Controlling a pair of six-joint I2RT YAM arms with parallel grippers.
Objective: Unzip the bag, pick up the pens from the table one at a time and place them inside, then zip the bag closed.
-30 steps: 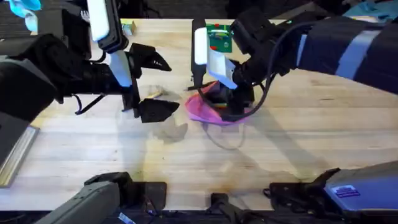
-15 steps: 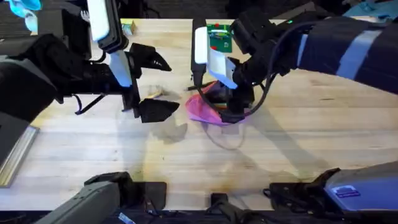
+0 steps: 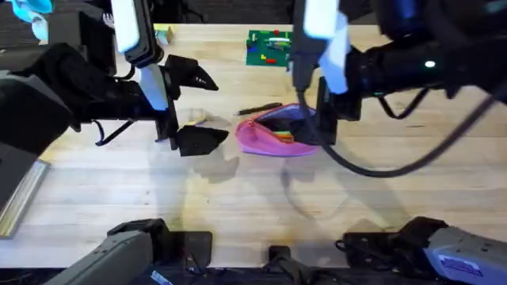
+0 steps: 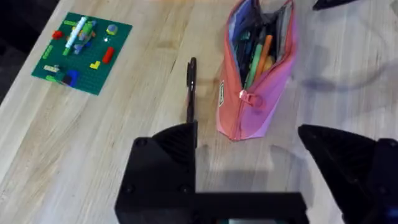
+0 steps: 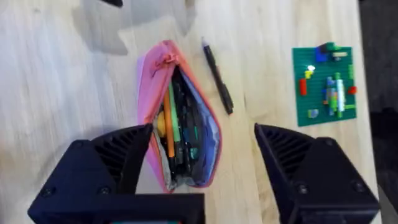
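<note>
The pink bag (image 3: 273,134) lies unzipped near the middle of the surface (image 3: 380,198), closer to the far edge than the near one, its mouth gaping with orange, green and dark pens inside. One black pen (image 3: 260,109) lies on the wood just beside the bag, on its far side, parallel and not touching it. A green brick plate (image 3: 268,47) sits at the far edge. The near half of the surface is bare wood. The left end effector (image 3: 188,107) hovers to the bag's left, fingers spread and holding nothing. The right end effector (image 5: 202,158) hangs over the bag, fingers spread wide. A small tag on the bag's side is too small to read.
</note>
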